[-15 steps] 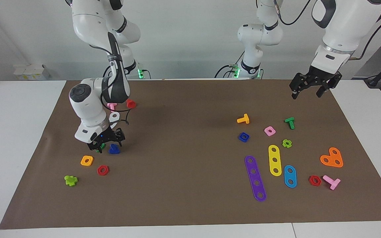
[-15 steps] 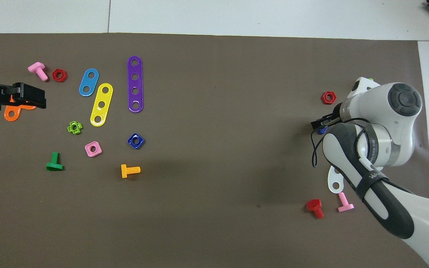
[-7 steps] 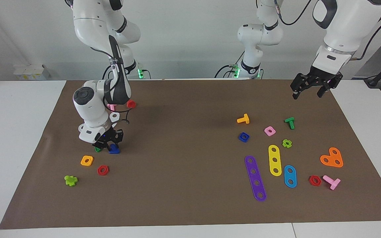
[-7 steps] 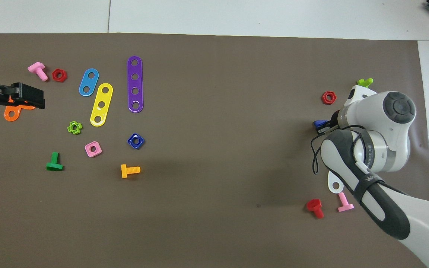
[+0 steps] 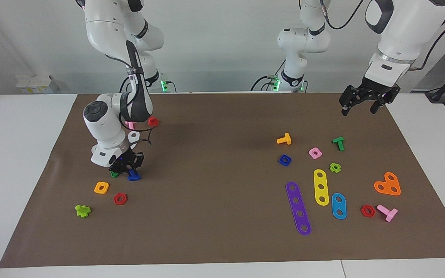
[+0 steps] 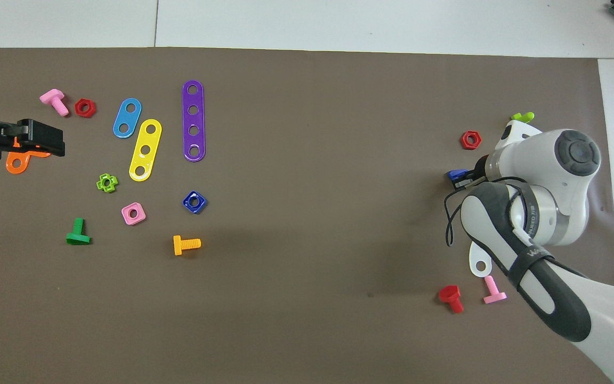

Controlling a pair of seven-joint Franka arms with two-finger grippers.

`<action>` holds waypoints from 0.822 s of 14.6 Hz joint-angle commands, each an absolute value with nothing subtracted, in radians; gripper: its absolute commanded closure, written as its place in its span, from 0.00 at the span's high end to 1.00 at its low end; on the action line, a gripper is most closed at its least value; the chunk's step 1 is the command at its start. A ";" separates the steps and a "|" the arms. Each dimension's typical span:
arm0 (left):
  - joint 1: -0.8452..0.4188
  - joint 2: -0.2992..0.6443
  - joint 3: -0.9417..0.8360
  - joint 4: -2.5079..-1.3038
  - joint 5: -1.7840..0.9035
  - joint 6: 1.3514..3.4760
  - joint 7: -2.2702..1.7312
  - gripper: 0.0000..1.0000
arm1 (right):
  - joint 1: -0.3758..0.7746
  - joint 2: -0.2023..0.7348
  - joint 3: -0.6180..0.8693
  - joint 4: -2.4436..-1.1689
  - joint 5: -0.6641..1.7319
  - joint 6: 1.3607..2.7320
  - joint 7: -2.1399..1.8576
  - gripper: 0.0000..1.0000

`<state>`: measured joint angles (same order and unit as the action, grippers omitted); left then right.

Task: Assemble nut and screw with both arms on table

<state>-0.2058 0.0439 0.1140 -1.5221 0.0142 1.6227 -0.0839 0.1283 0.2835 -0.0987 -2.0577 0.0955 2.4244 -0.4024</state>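
Screw (image 5: 133, 176), blue with a triangular head, is gripped by the closed fingers of the right gripper (image 5: 129, 170) low over the brown sheet of the table (image 5: 222, 239), toward the right arm's end. It is crowded by a green triangular nut (image 5: 114, 174) just beside it, with an orange-yellow square nut (image 5: 101, 187) and a red hex nut (image 5: 120, 199) farther from the robots. The nut (image 5: 284, 160), blue and square, is left lying toward the left arm's end, flanked by an orange bolt (image 5: 284, 139) and a pink square nut (image 5: 315, 153). The left gripper (image 5: 362, 102) is held open in the air over the sheet's corner, where the left arm waits. A second ago the right gripper's fingers were spread about the screw; the screw is now seen tipped, its shaft turned upward.
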 commanded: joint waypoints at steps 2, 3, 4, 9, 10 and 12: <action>-0.201 0.017 0.107 -1.552 0.025 1.632 -0.084 0.97 | 0.133 0.236 -0.094 -2.037 0.126 2.411 -0.353 0.00; -0.201 0.017 0.107 -1.552 0.025 1.635 -0.084 0.97 | 0.146 0.212 -0.092 -2.026 0.126 2.398 -0.294 0.00; -0.201 0.017 0.107 -1.552 0.023 1.635 -0.084 0.97 | 0.175 0.198 -0.092 -1.998 0.120 2.352 -0.235 0.00; -0.199 0.015 0.107 -1.555 0.008 1.635 -0.086 0.95 | 0.343 0.242 -0.091 -1.728 0.042 2.126 0.134 0.00; -0.199 0.015 0.107 -1.555 0.008 1.631 -0.086 0.95 | 0.392 0.251 -0.091 -1.715 0.041 2.132 0.214 0.00; -0.199 0.015 0.109 -1.558 0.008 1.628 -0.086 0.95 | 0.497 0.316 -0.092 -1.639 0.037 2.131 0.370 0.00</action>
